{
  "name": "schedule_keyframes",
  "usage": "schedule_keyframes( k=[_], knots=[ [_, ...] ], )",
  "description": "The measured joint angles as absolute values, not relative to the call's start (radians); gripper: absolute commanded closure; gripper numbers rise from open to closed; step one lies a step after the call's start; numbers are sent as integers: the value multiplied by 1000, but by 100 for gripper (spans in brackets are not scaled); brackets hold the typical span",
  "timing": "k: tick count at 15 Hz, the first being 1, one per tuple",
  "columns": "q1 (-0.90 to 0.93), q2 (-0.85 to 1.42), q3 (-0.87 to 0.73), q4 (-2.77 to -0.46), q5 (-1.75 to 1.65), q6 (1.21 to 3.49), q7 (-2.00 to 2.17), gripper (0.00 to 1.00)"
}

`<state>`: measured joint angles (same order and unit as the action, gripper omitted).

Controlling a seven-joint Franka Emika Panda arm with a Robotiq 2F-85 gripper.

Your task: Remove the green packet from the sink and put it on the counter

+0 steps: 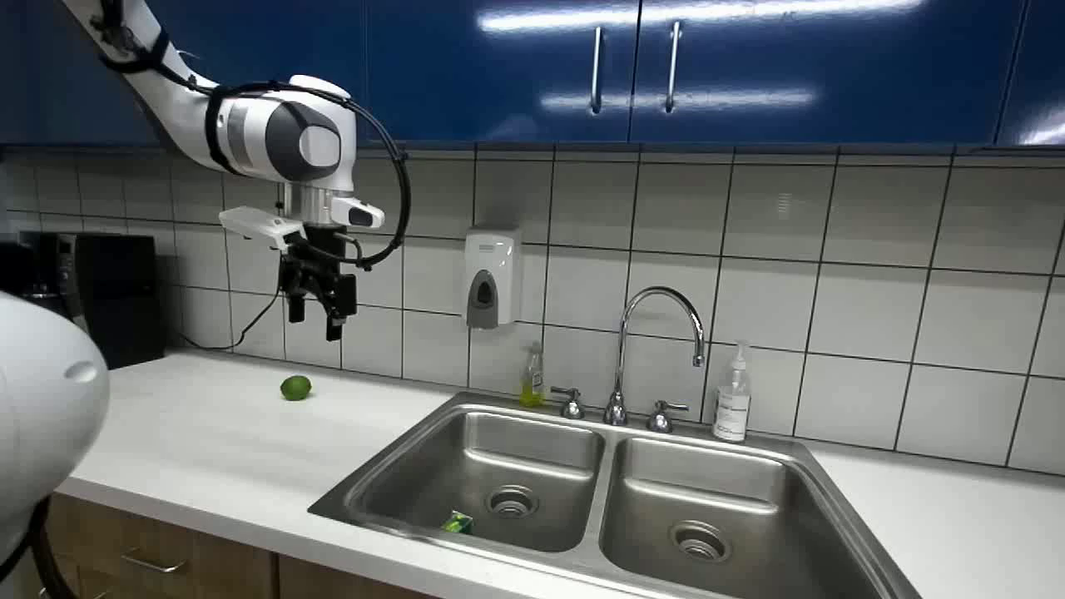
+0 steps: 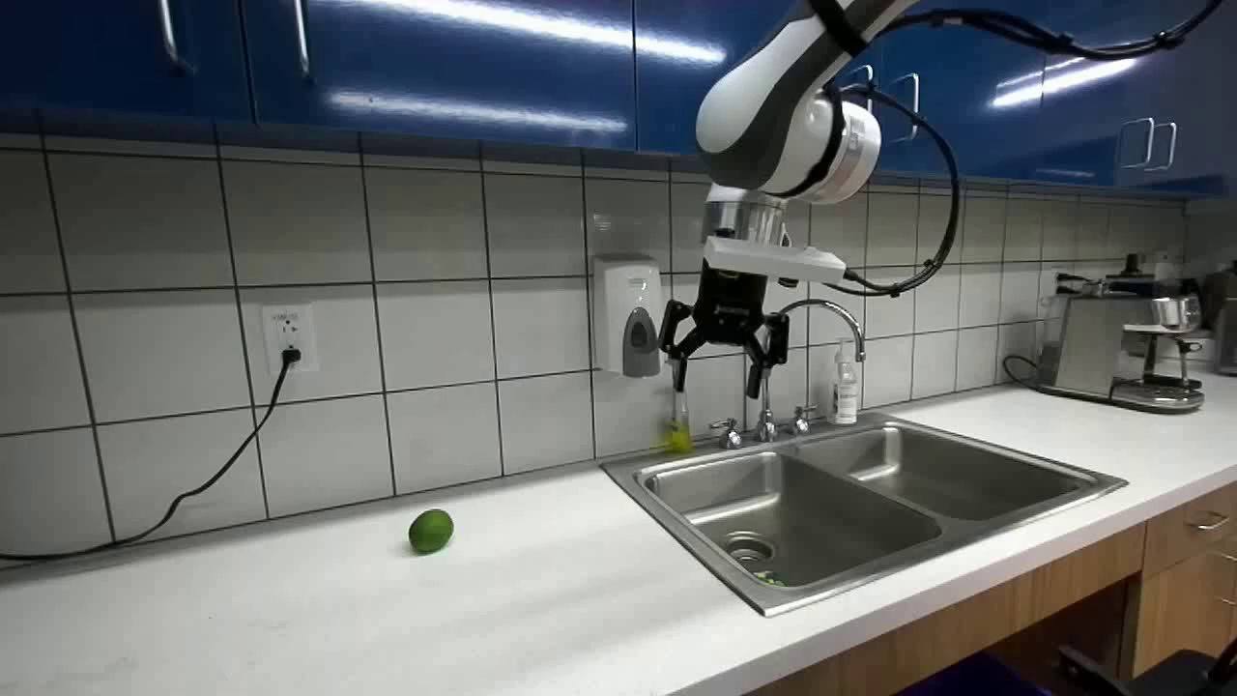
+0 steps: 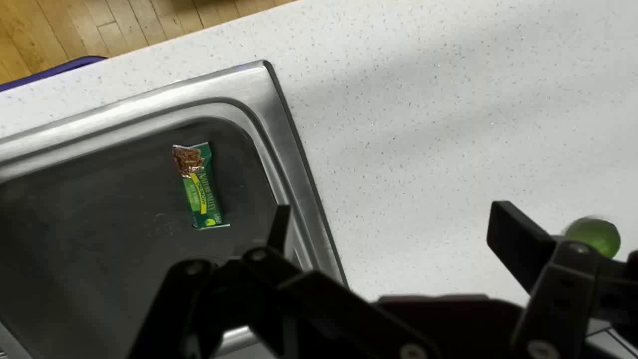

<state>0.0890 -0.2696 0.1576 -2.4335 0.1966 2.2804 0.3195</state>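
the end effector [image 2: 717, 383] hung in the air, well above the table [image 3: 423, 124], its fingers [image 3: 516, 242] spread apart. the green packet [image 3: 202, 189] lay in the sink [image 3: 256, 92], printed face up, on the floor of a basin [image 3: 99, 209], near that basin's corner. a round green fruit [image 2: 431, 532] sat on the table, well apart from the packet.

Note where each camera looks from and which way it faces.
Exterior view: before the counter near the sink, facing the tiled wall, angled toward the dark box; arm and gripper at frame left.
Exterior view: before the counter nearer the round green object, angled toward the coffee machine; arm and gripper right of centre.
Wrist view: on the wrist, facing down at the sink and green packet; fingers at bottom.
Both exterior views share sink, dispenser and gripper.
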Motion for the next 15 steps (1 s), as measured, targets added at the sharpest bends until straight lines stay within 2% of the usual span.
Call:
schedule_keyframes(
  k=[10,15],
  knots=[
    [89,-267,157,-2433,197,2282,320,0],
    [77,-149,131,-2433,160,2403,319,0]
  ],
)
